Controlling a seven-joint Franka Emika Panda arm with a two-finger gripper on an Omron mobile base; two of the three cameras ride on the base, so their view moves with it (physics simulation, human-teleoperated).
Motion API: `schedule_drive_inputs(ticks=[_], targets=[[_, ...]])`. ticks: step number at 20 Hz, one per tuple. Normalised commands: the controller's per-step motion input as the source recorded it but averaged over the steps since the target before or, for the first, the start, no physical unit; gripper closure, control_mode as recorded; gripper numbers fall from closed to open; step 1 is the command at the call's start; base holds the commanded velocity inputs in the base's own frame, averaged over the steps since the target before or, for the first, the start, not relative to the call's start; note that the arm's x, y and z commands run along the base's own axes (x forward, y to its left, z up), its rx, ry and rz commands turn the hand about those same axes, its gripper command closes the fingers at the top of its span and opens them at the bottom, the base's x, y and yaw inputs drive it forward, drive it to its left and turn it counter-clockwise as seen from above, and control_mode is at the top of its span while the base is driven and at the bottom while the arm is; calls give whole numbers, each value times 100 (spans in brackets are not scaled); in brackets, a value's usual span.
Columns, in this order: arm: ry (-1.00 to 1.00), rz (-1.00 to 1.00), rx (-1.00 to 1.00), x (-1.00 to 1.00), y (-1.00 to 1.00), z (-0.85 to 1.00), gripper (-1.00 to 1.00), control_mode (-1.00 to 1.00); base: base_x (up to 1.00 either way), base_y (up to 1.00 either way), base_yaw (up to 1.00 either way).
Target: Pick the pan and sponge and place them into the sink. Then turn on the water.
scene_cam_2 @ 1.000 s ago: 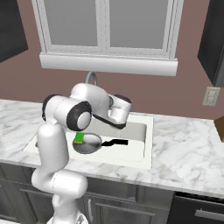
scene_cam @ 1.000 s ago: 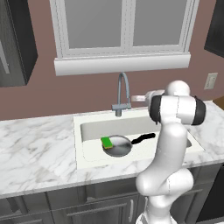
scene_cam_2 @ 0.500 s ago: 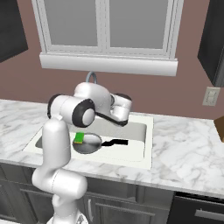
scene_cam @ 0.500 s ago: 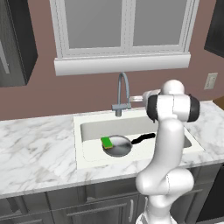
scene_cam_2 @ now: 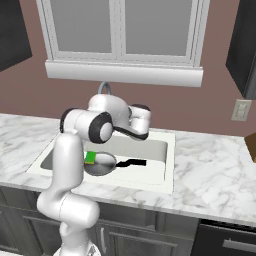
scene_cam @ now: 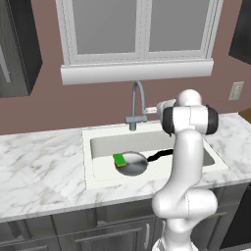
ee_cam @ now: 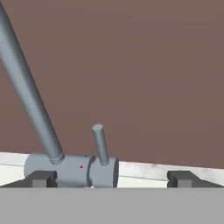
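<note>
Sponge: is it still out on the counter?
No, the sponge sits in the sink, touching the pan.

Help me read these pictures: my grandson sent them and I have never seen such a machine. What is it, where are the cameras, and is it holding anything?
It is a white robot arm in a computer-drawn kitchen. Two cameras sit behind it, left and right; a third rides on its hand. In the white rectangular sink, set in a marble counter, lies a small round silver metal pan with a black handle, a small green sponge at its edge. The hand camera looks at the grey metal gooseneck faucet's side lever, standing up between the tips of the pincer, which is open and holds nothing. No water runs.
</note>
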Motion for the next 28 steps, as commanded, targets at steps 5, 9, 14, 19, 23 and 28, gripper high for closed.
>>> schedule_drive_inputs(ticks=[5,9,14,19,23,28], targets=[[4,5,0,25,-3,-12,-100,-100,0,0,0],[3,3,0,28,0,-6,-100,-100,0,0,0],[1,2,0,27,0,-4,-100,-100,0,0,0],[4,1,0,23,0,-7,-100,-100,0,0,0],[6,1,0,26,0,-6,-100,-100,0,0,0],[3,1,0,28,0,-3,-100,-100,0,0,0]])
